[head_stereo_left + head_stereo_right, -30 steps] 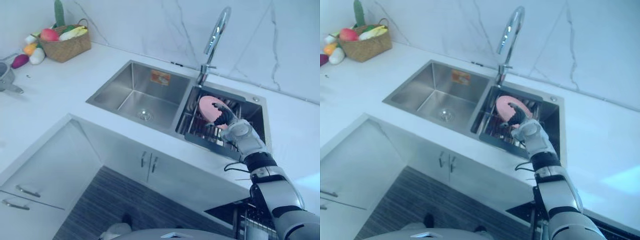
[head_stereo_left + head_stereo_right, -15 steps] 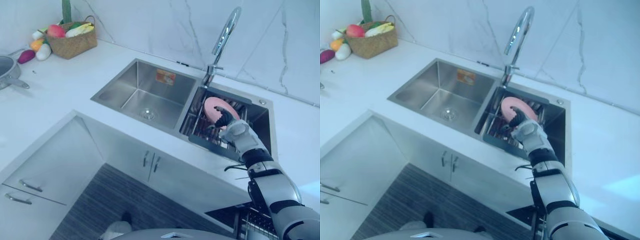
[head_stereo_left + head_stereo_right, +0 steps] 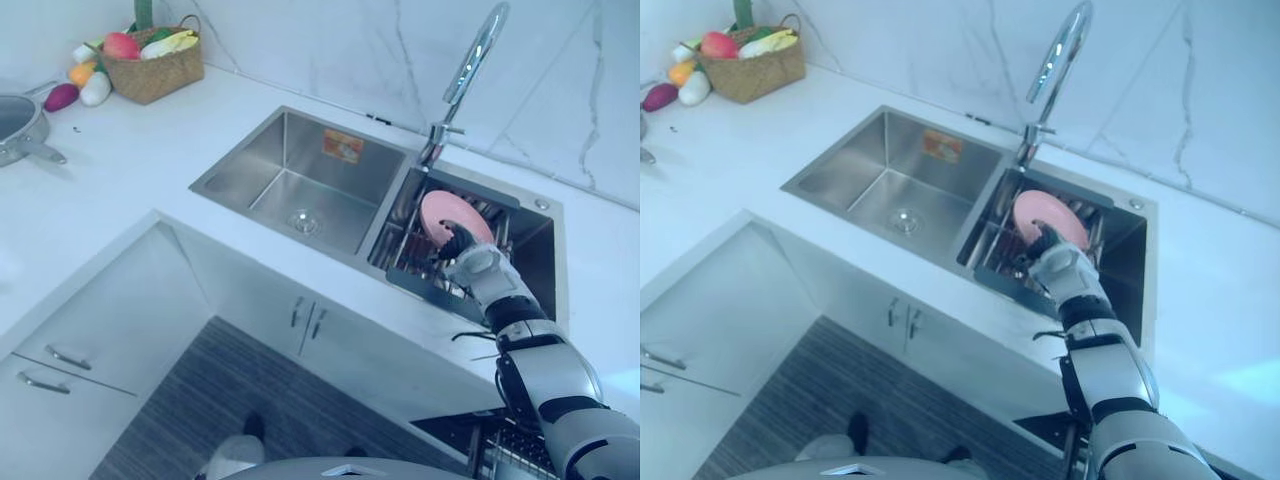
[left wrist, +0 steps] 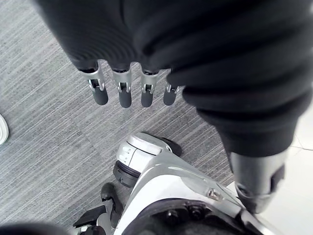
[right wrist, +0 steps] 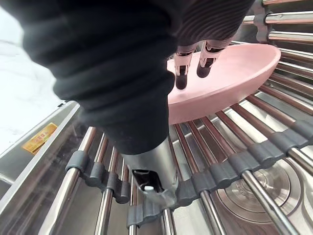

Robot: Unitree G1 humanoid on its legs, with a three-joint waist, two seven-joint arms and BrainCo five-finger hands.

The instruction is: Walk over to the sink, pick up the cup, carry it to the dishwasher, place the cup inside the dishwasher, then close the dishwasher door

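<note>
The white counter (image 3: 120, 190) runs across in front of me, with the double sink (image 3: 300, 170) set into it. Its left basin is bare steel, and a wire rack (image 5: 230, 171) sits in the right basin under the tall tap (image 3: 470, 70). A basket of vegetables (image 3: 155, 70) stands at the far left of the counter, and a pan (image 3: 15, 120) lies nearer on that side. There is no cup to be seen. What leans in the far part of the rack is a pink dish (image 3: 450, 215). My right hand (image 3: 478, 268) reaches into that basin, fingers (image 5: 204, 66) straight with their tips at the dish's inner face. The thumb (image 5: 151, 181) lies apart over the rack bars, so nothing is grasped. My left hand (image 4: 124, 93) hangs relaxed over the grey floor (image 4: 44, 132).
</note>
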